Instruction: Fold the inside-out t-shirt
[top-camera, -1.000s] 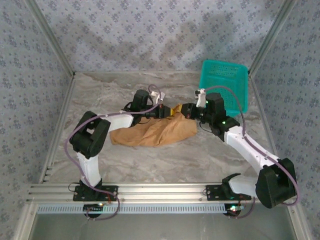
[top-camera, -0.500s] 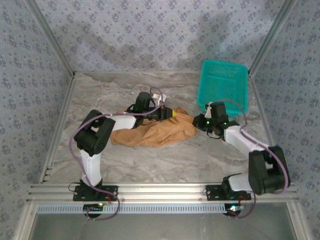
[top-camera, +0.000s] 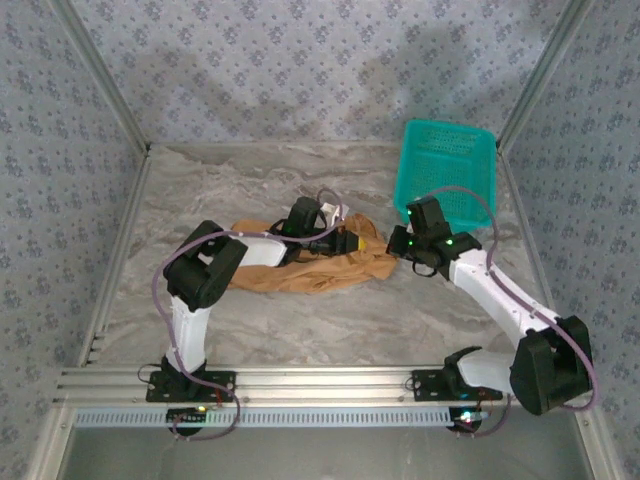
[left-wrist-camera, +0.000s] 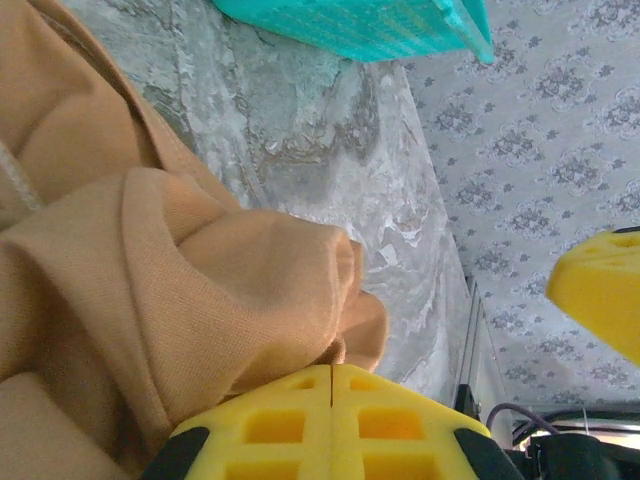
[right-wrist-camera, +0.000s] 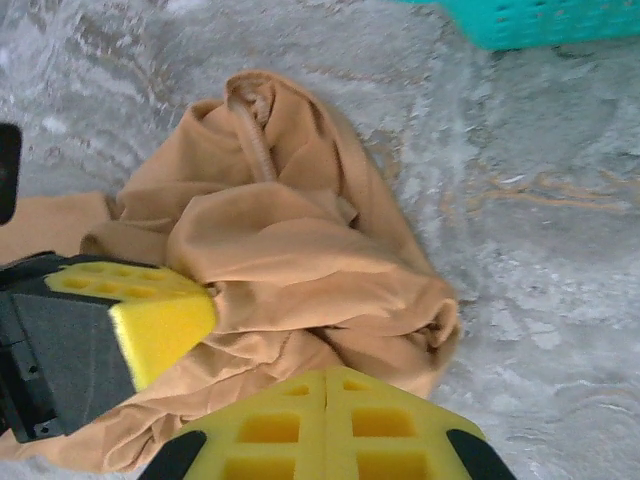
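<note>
Where its yellow jaws meet, the left tool (left-wrist-camera: 331, 372) is fully closed with cloth bunched against it; any pinch is hidden. The right tool (right-wrist-camera: 327, 375), also closed, sits at the crumpled inside-out t-shirt (top-camera: 310, 272) in the middle of the table (top-camera: 300, 330); both arms bend inward.

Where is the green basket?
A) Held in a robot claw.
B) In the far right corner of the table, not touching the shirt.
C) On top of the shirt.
B: the basket sits at the far right corner of the table, with bare marble between it and the crumpled t-shirt.
</note>
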